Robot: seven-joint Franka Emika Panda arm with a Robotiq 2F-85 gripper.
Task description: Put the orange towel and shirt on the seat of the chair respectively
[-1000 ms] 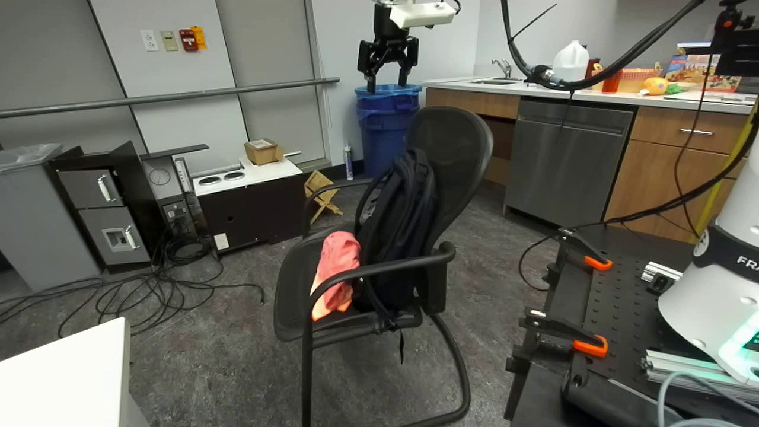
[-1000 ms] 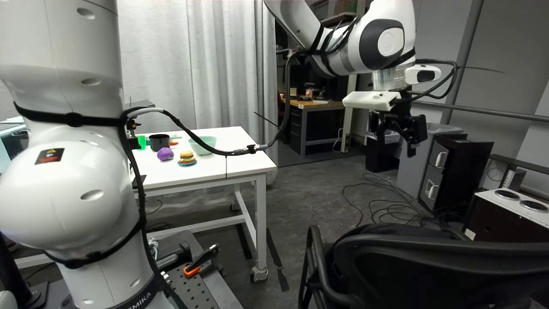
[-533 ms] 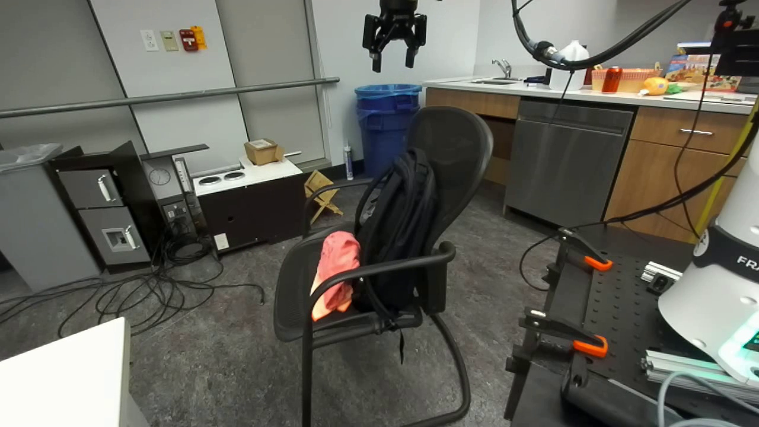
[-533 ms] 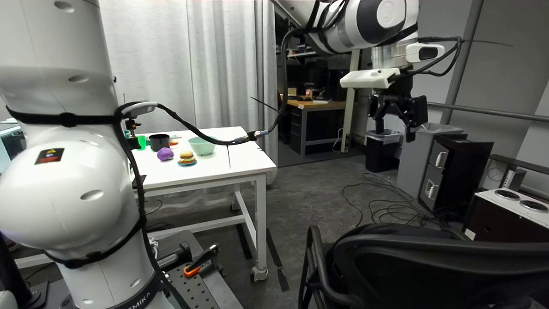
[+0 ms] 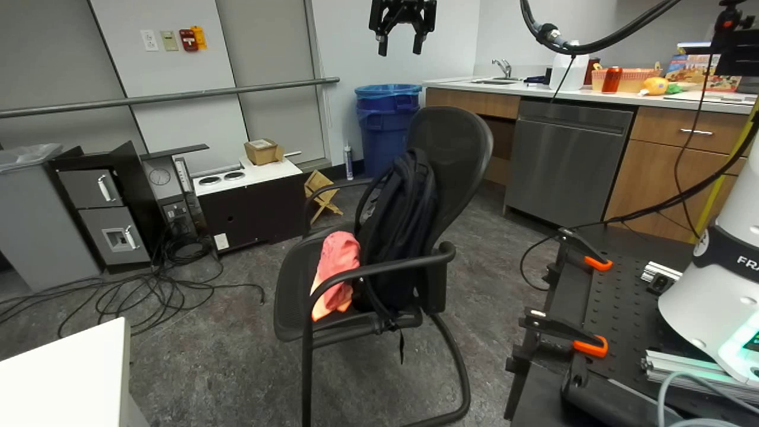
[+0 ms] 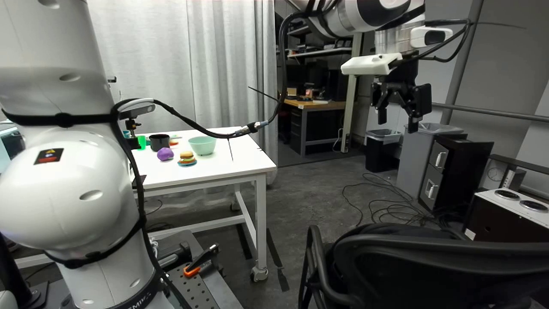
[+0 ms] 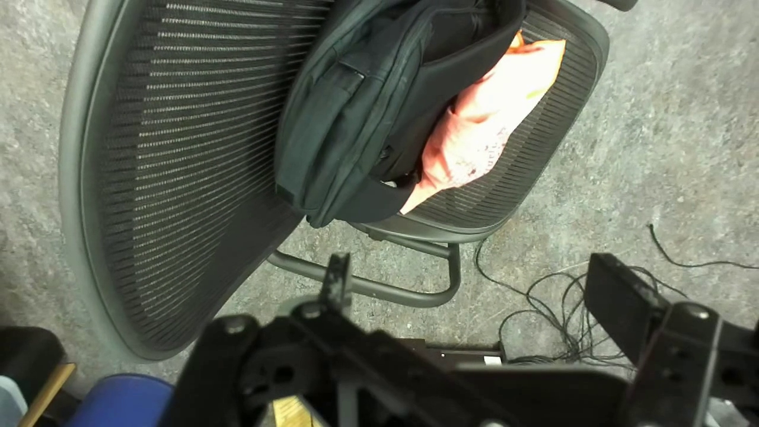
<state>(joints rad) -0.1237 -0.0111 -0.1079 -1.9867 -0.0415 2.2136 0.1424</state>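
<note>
The fingers (image 7: pixel 618 303) are spread, with nothing gripped, well above the mesh office chair (image 7: pixel 190 142). Below them a dark backpack (image 7: pixel 379 112) is propped on it; farther down, just beside, orange-pink cloth (image 7: pixel 486 124) is laid on the seat (image 7: pixel 533 139). Should a descent be made, the backpack, crowding the cloth, could be snagged.

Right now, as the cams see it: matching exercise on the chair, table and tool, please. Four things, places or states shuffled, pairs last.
Things:
1 tool
2 cloth
3 backpack
4 bowl

Places or states:
A leaning on the backrest
B on the white table
C open, in mid-air
D pinkish orange, on the seat

Pairs: 1-C; 2-D; 3-A; 4-B
</note>
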